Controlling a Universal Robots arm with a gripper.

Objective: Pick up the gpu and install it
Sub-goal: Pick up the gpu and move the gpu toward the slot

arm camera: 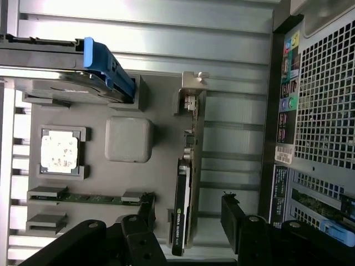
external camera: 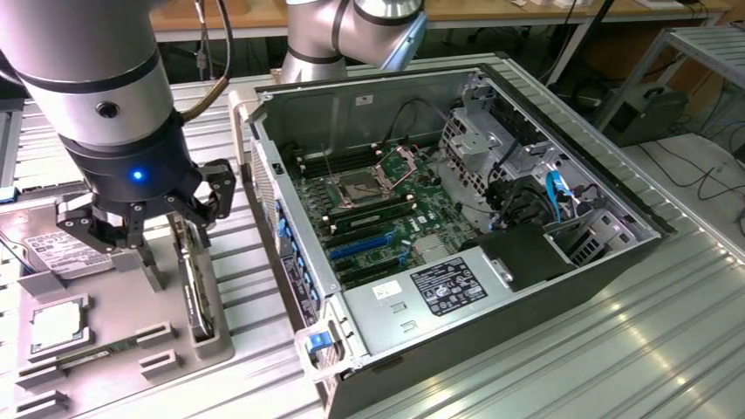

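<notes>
- While its jaws stand spread, the gripper (arm camera: 188,202) is held astride the gpu (arm camera: 184,183), no contact being seen.
- The gpu is stood on edge in the grey parts tray (arm camera: 161,111) beside the open computer case (external camera: 349,113); nothing is lifted or installed.
- The straddle is shown by the wrist view, the motherboard (external camera: 385,214) by the exterior view.
</notes>
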